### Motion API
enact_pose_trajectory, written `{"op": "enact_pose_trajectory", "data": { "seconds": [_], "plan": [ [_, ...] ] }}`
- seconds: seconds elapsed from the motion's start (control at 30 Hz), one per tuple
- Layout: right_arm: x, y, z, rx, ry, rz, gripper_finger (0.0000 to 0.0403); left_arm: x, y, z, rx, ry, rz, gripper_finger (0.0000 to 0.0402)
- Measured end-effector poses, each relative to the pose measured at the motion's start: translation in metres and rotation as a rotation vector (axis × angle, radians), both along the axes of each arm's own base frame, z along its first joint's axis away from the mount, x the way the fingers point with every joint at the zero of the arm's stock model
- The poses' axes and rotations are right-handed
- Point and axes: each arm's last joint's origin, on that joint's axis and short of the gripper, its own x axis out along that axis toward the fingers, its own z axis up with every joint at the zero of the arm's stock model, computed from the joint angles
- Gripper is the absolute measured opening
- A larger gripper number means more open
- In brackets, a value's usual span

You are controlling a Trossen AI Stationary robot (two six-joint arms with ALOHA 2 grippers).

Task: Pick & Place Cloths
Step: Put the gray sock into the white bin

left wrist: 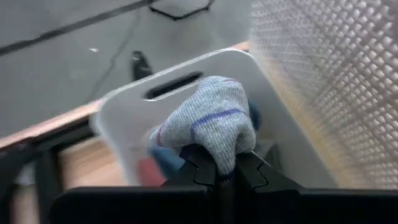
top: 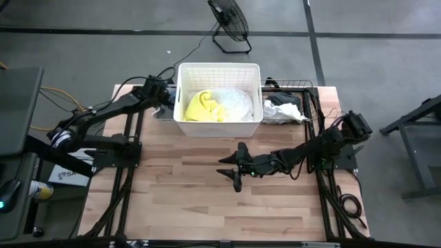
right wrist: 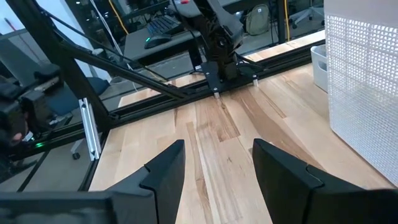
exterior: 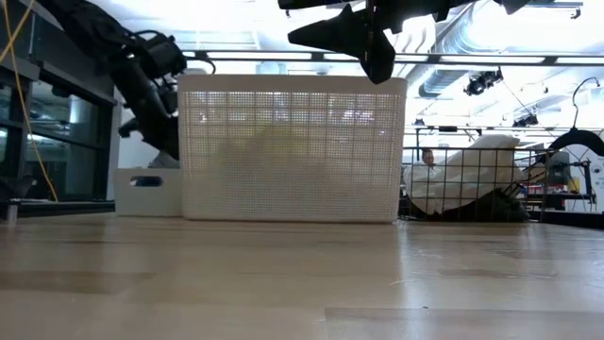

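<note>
A grey knitted cloth with a blue stripe (left wrist: 211,121) sits in my shut left gripper (left wrist: 225,177), which hovers at the far left (top: 163,95) beside the white slatted basket (top: 219,122), over a small white bin (left wrist: 180,71). A yellow cloth (top: 202,107) and a white cloth (top: 236,103) lie inside the basket. More white and black cloths (top: 284,109) lie in a wire basket (top: 306,88) at the far right. My right gripper (top: 234,170) hangs open over the middle of the table, holding nothing (right wrist: 216,168). My left gripper pinches a bunched part of the grey cloth (left wrist: 224,158) between its two fingers (left wrist: 198,163). The fingers slant down toward the far side. The cloth bulges out beyond the fingertips in a rounded wad above the small bin; whether it touches the bin I cannot tell.
The small white bin (exterior: 149,192) stands against the slatted basket's left wall (exterior: 293,151). A black floor fan (top: 231,24) stands beyond the far edge. Bare wood (top: 207,200) stretches from the baskets to the near edge. A person (exterior: 429,159) sits in the room behind.
</note>
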Motion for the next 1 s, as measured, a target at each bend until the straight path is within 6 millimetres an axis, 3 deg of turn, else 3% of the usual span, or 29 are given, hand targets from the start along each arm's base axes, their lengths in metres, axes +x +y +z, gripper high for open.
{"op": "enact_pose_trajectory", "data": {
  "seconds": [0.37,0.77,1.0],
  "plan": [
    [0.000,0.000,0.000,0.000,0.000,0.000,0.0180,0.013,0.009,-0.005,-0.007,-0.097,-0.094,0.0005],
    [0.000,0.000,0.000,0.005,-0.001,-0.001,0.0180,0.007,0.006,-0.013,-0.054,0.019,-0.009,0.0005],
    [0.000,0.000,0.000,0.007,0.000,-0.001,0.0180,0.008,0.008,-0.028,-0.119,0.087,0.021,0.0005]
  ]
}}
